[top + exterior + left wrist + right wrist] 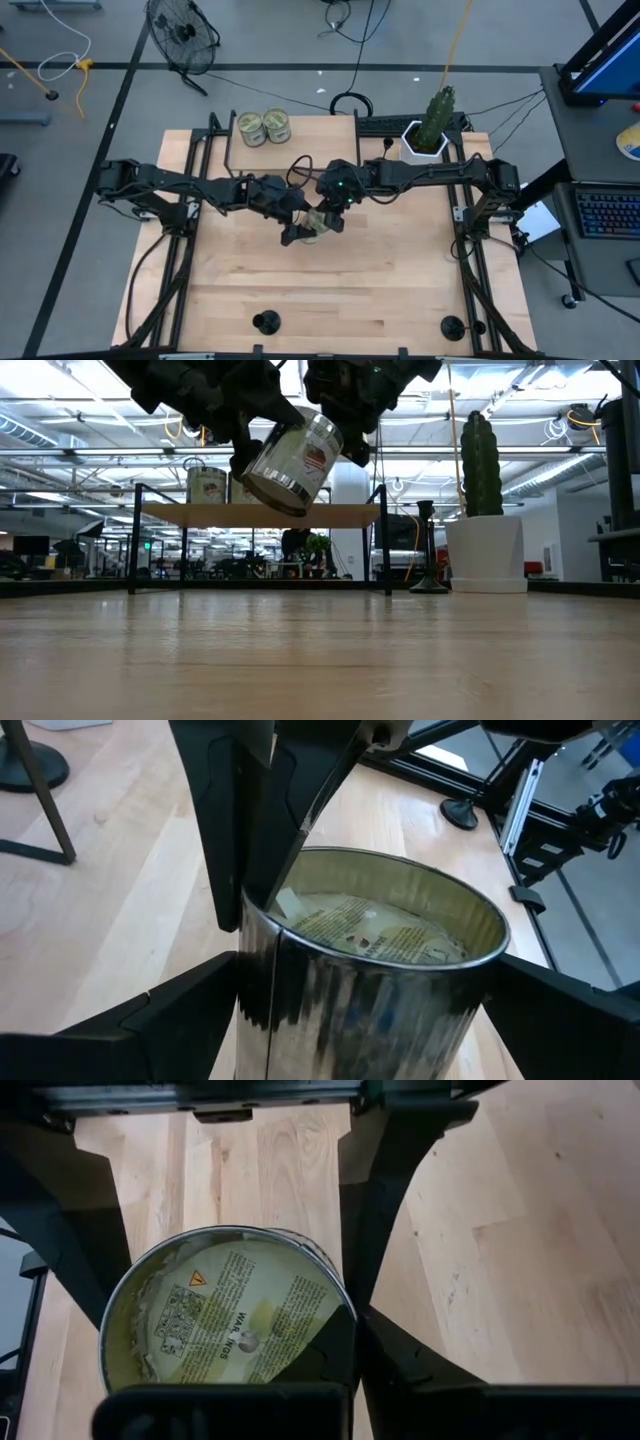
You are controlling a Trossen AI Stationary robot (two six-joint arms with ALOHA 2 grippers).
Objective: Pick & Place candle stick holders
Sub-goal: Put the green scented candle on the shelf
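Observation:
A shiny tin can [314, 224] with an open top and a yellowish label inside is held in the air over the table's middle by my right gripper. It is tilted in the low view [290, 465]. My left gripper [298, 230] is open and my right gripper [330, 213] is shut on it. Two black candle stick holders [266, 321] [453, 326] stand on their round bases at the near edge. A third [428, 550] stands upright beside the white pot, and no gripper touches any of them. My left gripper has the can's side wall [250, 1010] between its two open fingers, which stand on opposite sides of the can below its rim. The can is lifted clear of the table and tilted. My right gripper comes from above onto the can's rim [258, 895]. One finger seems to go inside the rim and one stays outside. Its own fingers hide the contact in its wrist view.
Two more tin cans [262, 127] stand on a low shelf at the far left. A cactus in a white pot [430, 135] stands at the far right. Black frame rails [470, 250] run along both sides of the table. Bare wood [350, 290] lies between the can and the near edge.

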